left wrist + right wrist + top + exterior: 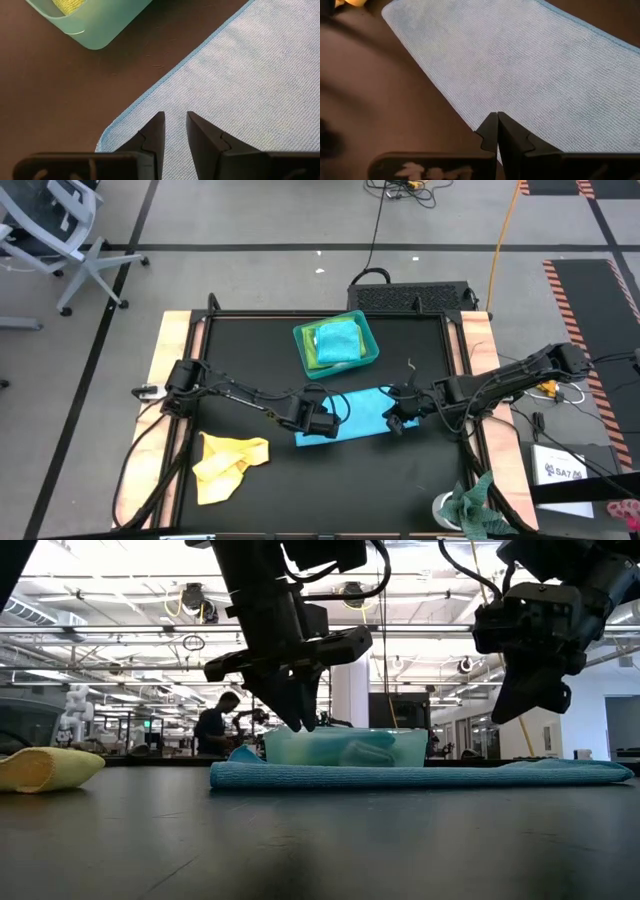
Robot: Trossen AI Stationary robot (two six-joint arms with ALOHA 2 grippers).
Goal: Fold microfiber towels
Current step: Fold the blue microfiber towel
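The towel (352,415) under both black tools is light blue, with a fine woven texture. The tabletop (260,350) is black. Beyond the tools, the tray (305,351) is teal and holds a turquoise towel (337,339) on a lime green one (313,352). Beside the left tool (329,420), a crumpled towel (228,465) is yellow.

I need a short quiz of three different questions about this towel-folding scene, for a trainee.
1. True or false: the light blue towel lies flat on the table.
2. Which hand's fingers are parted: left hand or right hand?
3. Multiple choice: the yellow towel is A) in the teal tray, B) crumpled on the table, C) held by a hand.

Key: 1 true; 2 left hand; 3 B.
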